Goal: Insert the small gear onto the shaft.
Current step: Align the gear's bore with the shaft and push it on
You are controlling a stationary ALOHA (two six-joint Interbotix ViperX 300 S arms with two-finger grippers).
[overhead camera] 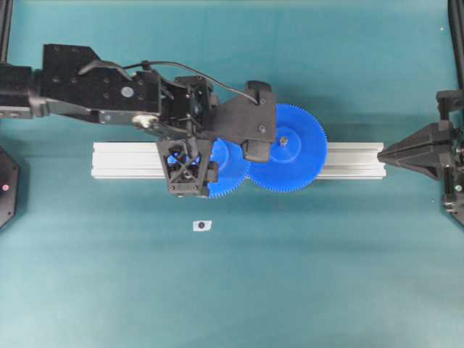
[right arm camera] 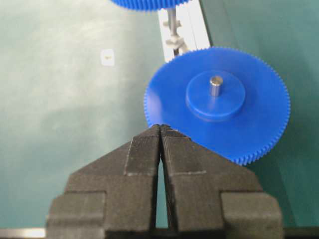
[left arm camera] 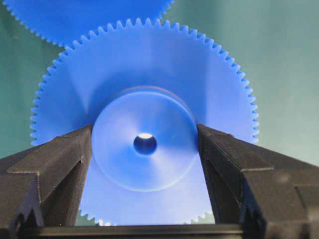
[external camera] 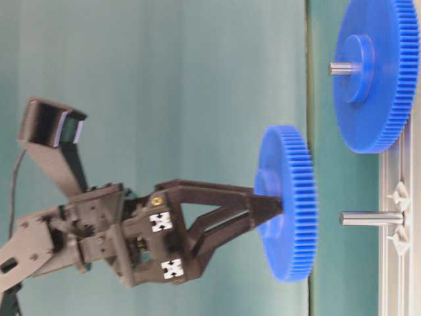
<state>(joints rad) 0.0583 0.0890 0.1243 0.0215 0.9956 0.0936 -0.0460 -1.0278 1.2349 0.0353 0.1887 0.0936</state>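
small gear in left gripper, larger gear adjacent

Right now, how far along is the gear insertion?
Done: the small gear is picked up, the left tool clamped on its hub. In hand: it hangs with its hole roughly facing the bare shaft on the rail, across a gap. Left: slide it on, release. The right tool is shut, holding nothing.

We see the small gear over the rail, left of the larger gear, a bare pin on the rail, a small piece apart on the desk.
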